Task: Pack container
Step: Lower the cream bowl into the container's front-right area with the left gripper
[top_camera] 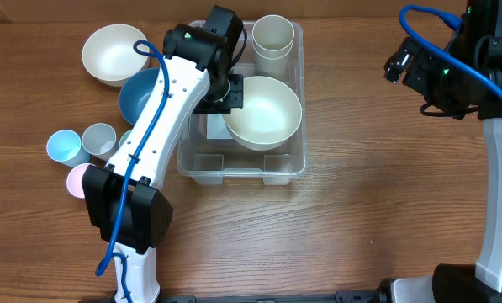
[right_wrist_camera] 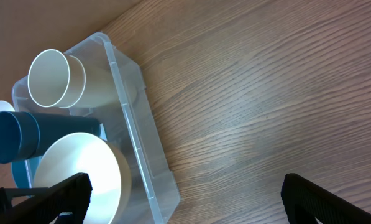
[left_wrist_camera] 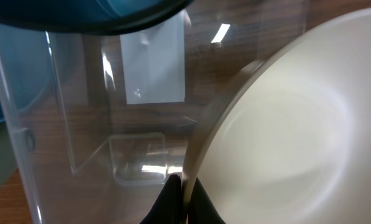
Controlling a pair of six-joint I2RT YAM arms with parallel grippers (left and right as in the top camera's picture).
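The container (top_camera: 242, 172) is a clear rectangular bin at the table's middle, with a white label (left_wrist_camera: 153, 65) on its base. Cream cups (top_camera: 273, 38), nested, lie in its far right corner. My left gripper (top_camera: 231, 93) is shut on the left rim of a large cream bowl (top_camera: 263, 112), which hangs tilted over the bin's middle. In the left wrist view the black fingers (left_wrist_camera: 173, 202) pinch that rim of the bowl (left_wrist_camera: 284, 137). My right gripper (top_camera: 399, 65) hangs open above the bare table at the right, holding nothing (right_wrist_camera: 185, 199).
Left of the bin are another cream bowl (top_camera: 113, 53), a blue bowl (top_camera: 141, 93), and blue (top_camera: 63, 147), grey (top_camera: 99, 139) and pink (top_camera: 80, 179) cups. A dark teal cup-like shape (right_wrist_camera: 17, 134) shows by the bin's far side in the right wrist view.
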